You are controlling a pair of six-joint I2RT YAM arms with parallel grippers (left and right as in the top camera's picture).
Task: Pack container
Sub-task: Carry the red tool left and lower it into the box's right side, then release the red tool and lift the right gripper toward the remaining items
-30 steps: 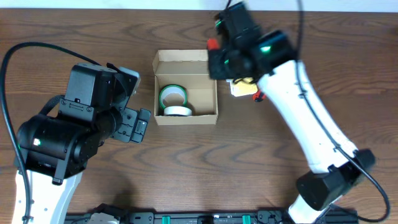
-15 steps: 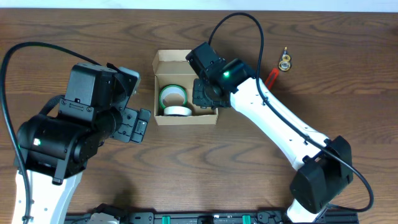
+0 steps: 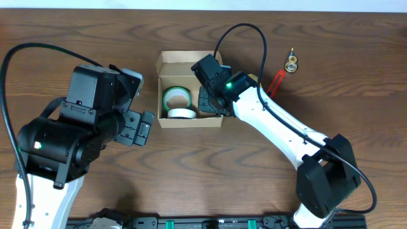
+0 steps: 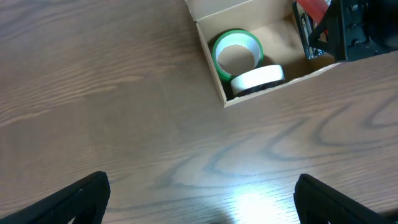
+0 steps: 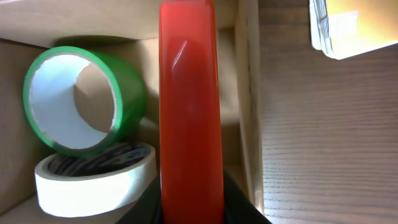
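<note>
The container, a tan cardboard box (image 3: 189, 122) with its flap lid open, sits at the table's centre back. Inside lie a green tape roll (image 3: 177, 98) and a white tape roll (image 3: 181, 114). My right gripper (image 3: 208, 102) is down in the box's right part, shut on a long red thing beside the green roll (image 5: 81, 99) and the white roll (image 5: 93, 180). My left gripper (image 4: 205, 208) is open and empty over bare table, left of and in front of the box (image 4: 292, 84).
A yellow and white item (image 5: 354, 25) lies on the table just right of the box. A red stick-like thing (image 3: 275, 81) and small gold pieces (image 3: 292, 63) lie at the back right.
My right arm came down into the box's right part with the long red thing. The left arm has not moved.
</note>
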